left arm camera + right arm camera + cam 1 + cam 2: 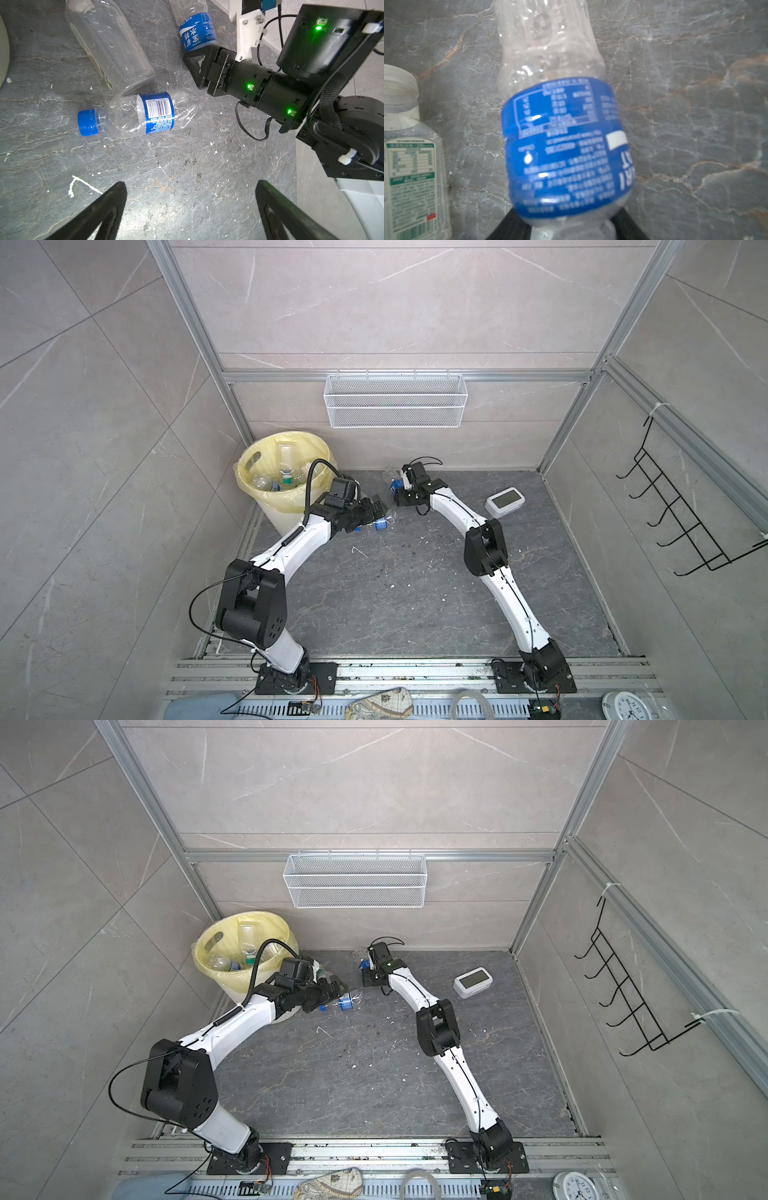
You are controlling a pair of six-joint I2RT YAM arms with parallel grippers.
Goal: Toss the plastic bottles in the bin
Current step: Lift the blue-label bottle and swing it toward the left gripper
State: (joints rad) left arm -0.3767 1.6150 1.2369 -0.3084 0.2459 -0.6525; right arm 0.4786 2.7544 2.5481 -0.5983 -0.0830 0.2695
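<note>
Both top views show the bin (266,499) (216,975), a cream bucket lined with a yellow bag, at the back left with several bottles (284,481) inside. My right gripper (569,220) (397,495) is shut on a crumpled clear bottle with a blue label (562,135) (197,31), its fingers (508,226) pressing each side near the neck. My left gripper (191,185) (376,510) hangs open over bare floor. Beyond it lie a blue-capped bottle (135,114) (380,525) and a larger clear bottle (108,45) (411,166).
A white digital clock (504,501) sits on the dark stone floor to the right of my right arm. A white wire basket (395,400) hangs on the back wall. A black hook rack (681,510) hangs on the right wall.
</note>
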